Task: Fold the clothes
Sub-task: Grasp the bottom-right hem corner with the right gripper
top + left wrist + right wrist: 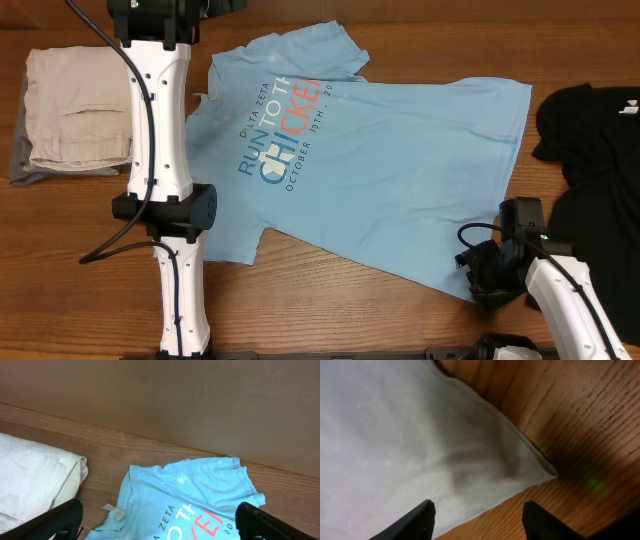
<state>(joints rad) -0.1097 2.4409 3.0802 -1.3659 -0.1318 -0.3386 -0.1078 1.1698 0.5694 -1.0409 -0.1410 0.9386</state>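
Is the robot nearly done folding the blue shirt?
No, it's only starting. Done: beige clothes lie folded at the left. In hand: the right gripper hangs open over a hem corner of the blue T-shirt. Left: every fold, since the shirt lies spread flat.

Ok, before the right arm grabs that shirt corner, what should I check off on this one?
1. The T-shirt lies spread flat, print up: ok.
2. The right gripper sits over the hem corner: ok.
3. Its jaws stand apart, no cloth pinched: ok.
4. The left gripper is open and empty above the collar: ok.
5. The black garment lies clear of the T-shirt's edge: ok.
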